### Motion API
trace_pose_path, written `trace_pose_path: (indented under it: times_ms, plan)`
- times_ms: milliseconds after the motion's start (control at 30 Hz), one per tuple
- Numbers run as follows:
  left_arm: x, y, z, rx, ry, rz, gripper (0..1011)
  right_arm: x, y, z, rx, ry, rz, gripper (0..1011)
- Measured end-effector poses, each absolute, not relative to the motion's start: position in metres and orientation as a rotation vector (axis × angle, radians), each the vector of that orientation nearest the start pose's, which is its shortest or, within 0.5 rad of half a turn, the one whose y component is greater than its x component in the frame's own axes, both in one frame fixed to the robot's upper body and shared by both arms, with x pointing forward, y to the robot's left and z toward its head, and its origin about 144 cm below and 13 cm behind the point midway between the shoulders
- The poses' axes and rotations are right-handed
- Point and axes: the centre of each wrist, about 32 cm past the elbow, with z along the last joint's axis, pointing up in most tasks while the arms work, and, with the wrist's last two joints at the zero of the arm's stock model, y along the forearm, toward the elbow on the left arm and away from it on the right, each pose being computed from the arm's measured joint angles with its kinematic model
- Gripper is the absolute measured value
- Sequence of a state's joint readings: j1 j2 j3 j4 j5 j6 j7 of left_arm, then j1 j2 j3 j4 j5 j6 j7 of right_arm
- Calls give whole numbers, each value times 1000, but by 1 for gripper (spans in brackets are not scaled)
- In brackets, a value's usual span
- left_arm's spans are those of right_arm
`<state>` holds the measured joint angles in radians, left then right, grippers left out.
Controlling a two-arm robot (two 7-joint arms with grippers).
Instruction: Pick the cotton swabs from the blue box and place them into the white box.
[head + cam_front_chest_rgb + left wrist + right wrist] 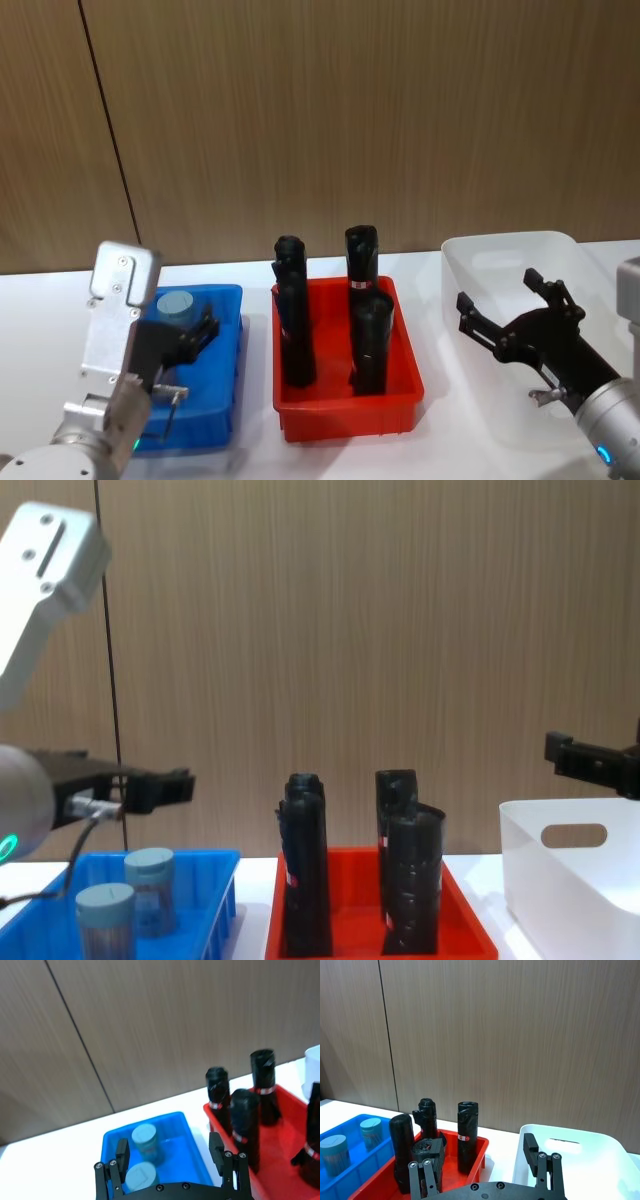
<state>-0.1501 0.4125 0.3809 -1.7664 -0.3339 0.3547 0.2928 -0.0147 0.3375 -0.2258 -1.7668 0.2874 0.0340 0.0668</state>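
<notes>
Wood-panelled wall point(350, 120), white table point(50, 300)

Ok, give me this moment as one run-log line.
left gripper: open over blue box | cotton swabs: both in blue box | right gripper: open over white box

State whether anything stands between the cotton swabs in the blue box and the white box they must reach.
Yes: the red tray, holding upright black rolls, sits directly between the blue box and the white box, so the cotton swabs would likely need carrying over it. Nothing visible blocks the left gripper above them.
</notes>
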Motion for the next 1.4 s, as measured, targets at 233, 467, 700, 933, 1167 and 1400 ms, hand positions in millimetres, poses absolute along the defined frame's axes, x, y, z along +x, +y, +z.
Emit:
trace_pose_path:
  times_ms: [233,467,700,933,1167,1400]
  plan:
    - [471,227,1213,283,40,1481,1005,443,-237,1189,26,-75,-1229,1002]
    - [475,239,1208,313,86,1490,1004,443,-237,1189,26,-75,-1229,1002]
    - [482,253,1204,324,134,1485,1005,443,-237,1189,26,-75,-1229,1002]
    - [490,263,1200,319,175,1464,1004,443,-237,1189,26,-75,-1230,1002]
    - [501,271,1195,310,202,1438,1004,443,-237,1189,26,-75,-1230,1001]
    - [513,278,1189,309,228,1421,1004,443,-237,1189,26,-75,-1230,1001]
